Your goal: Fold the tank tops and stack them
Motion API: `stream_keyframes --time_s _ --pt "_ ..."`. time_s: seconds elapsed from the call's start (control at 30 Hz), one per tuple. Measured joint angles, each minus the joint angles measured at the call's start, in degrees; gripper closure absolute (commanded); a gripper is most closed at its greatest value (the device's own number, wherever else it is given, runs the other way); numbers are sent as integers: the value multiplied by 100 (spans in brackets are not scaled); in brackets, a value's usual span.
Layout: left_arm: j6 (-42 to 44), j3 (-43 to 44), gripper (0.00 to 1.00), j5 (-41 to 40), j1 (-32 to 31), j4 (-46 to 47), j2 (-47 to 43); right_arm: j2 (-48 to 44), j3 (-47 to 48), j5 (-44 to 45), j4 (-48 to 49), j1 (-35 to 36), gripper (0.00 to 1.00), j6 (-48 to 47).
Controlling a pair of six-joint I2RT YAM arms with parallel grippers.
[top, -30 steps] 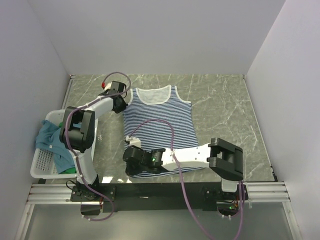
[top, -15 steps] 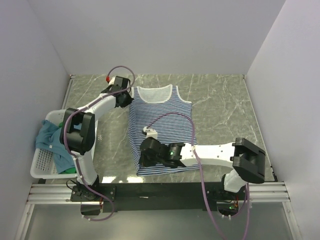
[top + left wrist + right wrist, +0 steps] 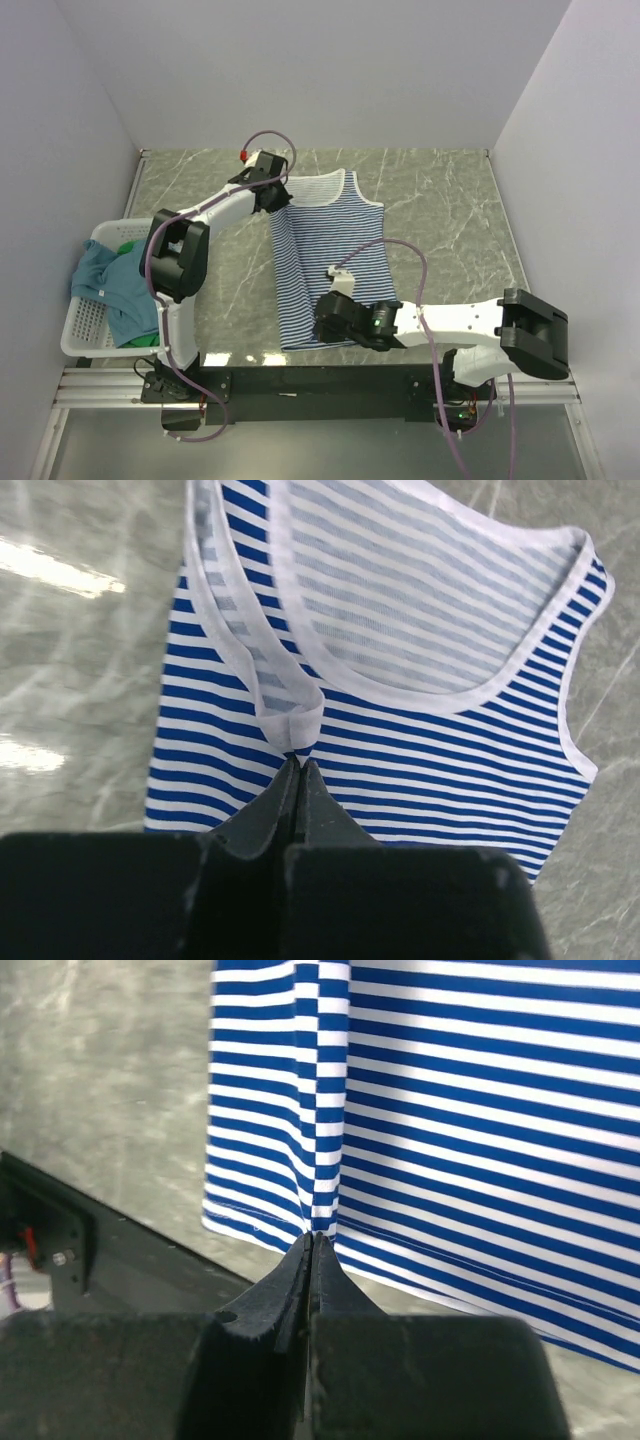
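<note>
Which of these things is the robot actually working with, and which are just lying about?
Part of the job:
- striped tank top, pinched by the left gripper at its white trim and by the right gripper near the hem

Lying about:
- teal-blue top and green top, in the white mesh basket
- the white mesh basket itself
- marble table

- Top view looks down from above and behind the arm bases (image 3: 185, 385), taking in the whole table (image 3: 450, 200).
- Left wrist view looks past the left gripper (image 3: 298, 764), close on the neckline of the striped top (image 3: 420, 610).
- Right wrist view, equally close, looks past the right gripper (image 3: 312, 1238) at the hem.
- All three share the striped top.
</note>
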Motion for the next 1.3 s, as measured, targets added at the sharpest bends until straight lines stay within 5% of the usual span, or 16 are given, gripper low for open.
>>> stream_keyframes --time_s 0.33,1.3 --pt "-107 472 99 -13 -446 -42 442 -590 -791 201 70 -2 100 407" --pt "-85 811 96 81 -765 -13 894 -671 -1132 190 332 116 100 713"
